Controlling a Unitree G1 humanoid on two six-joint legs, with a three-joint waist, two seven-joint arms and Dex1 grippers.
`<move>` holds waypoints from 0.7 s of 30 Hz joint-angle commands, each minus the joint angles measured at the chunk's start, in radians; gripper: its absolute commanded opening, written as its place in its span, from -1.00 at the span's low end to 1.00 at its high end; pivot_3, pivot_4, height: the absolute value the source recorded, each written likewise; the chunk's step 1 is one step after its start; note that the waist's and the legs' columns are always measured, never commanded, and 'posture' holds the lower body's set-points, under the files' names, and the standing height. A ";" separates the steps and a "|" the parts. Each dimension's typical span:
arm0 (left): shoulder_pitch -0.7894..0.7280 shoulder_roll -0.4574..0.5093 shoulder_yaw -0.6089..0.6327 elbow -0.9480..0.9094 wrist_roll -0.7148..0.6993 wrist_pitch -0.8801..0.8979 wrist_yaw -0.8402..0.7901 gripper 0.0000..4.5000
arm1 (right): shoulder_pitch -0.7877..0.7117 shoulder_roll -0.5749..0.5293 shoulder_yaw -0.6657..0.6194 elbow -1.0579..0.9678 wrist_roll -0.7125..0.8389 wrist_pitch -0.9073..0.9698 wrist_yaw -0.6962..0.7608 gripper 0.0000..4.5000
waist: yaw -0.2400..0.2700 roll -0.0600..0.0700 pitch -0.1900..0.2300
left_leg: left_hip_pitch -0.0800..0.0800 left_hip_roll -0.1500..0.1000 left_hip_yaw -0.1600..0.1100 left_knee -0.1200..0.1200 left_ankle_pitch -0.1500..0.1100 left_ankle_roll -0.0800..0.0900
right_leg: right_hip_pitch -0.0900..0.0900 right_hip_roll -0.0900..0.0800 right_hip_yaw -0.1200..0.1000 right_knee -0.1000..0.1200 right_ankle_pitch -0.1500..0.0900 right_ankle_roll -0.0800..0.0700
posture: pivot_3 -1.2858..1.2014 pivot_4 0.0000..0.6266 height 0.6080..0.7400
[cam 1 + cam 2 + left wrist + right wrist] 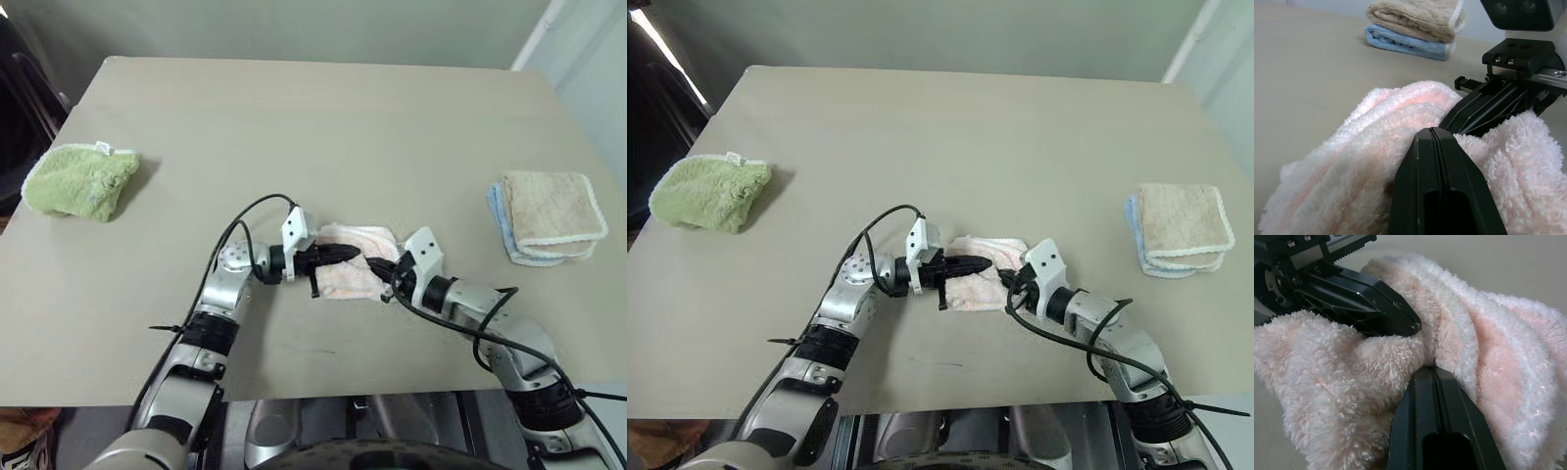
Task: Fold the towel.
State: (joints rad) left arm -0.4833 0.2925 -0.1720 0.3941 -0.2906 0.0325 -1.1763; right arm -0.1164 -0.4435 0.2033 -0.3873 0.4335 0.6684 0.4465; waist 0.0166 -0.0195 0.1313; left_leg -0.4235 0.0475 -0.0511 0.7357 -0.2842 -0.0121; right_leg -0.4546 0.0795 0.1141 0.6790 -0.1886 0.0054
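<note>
Towel (351, 262), pale pink and bunched, is pinched from both sides on the tan table (323, 147). Left gripper (355, 254) and right gripper (380, 266) are both clamped tight on its terry folds.

Bare test room, plain beige table (323, 127), pale walls (294, 24)

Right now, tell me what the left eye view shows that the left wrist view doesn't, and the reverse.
Left eye view alone: the green towel at the table's left edge, and both arms reaching to the middle of the table.

Left wrist view alone: the pink towel's fluffy folds up close, with the left tool's shut fingers pressed into the pile.

Both: the pink towel bunched between the left tool and the right tool, both shut at it, and the beige cloth stacked on the blue cloth.
</note>
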 commanded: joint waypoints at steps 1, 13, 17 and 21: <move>-0.030 0.006 0.035 0.002 -0.025 -0.007 -0.016 -0.99 | -0.009 0.012 -0.064 -0.009 0.039 0.019 0.015 -1.00 | 0.000 0.000 0.000 | 0.000 0.000 0.000 0.000 0.000 0.000 | 0.000 0.000 0.000 0.000 0.000 0.000 | 0.03 -0.52 0.44; -0.078 0.237 0.208 -0.210 -0.360 0.612 -0.071 0.47 | -0.082 -0.020 -0.263 -0.156 0.322 0.177 0.055 0.12 | -0.006 0.001 0.001 | -0.008 0.002 0.003 -0.001 0.000 0.000 | -0.009 0.000 0.000 0.000 0.004 0.006 | 0.03 -0.52 0.44; -0.089 0.305 0.259 -0.192 -0.417 0.780 -0.036 1.00 | -0.101 -0.034 -0.270 -0.161 0.351 0.191 0.061 0.74 | -0.007 0.002 0.001 | -0.008 0.002 0.003 -0.002 0.000 0.000 | -0.011 0.000 0.000 0.000 0.006 -0.006 | 0.03 -0.52 0.44; -0.055 0.359 0.239 -0.242 -0.458 1.017 0.025 1.00 | -0.114 -0.040 -0.256 -0.143 0.346 0.187 0.066 0.97 | -0.007 0.002 0.001 | -0.008 0.002 0.003 -0.002 0.000 0.000 | -0.011 0.000 0.000 0.000 0.004 -0.010 | 0.03 -0.52 0.44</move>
State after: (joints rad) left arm -0.5422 0.6415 0.0700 0.1929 -0.7210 0.9727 -1.1714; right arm -0.2163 -0.4758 -0.0441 -0.5088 0.7640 0.8633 0.4948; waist 0.0097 -0.0174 0.1327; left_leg -0.4314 0.0495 -0.0477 0.7337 -0.2843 -0.0122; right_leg -0.4654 0.0798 0.1144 0.6794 -0.1845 -0.0052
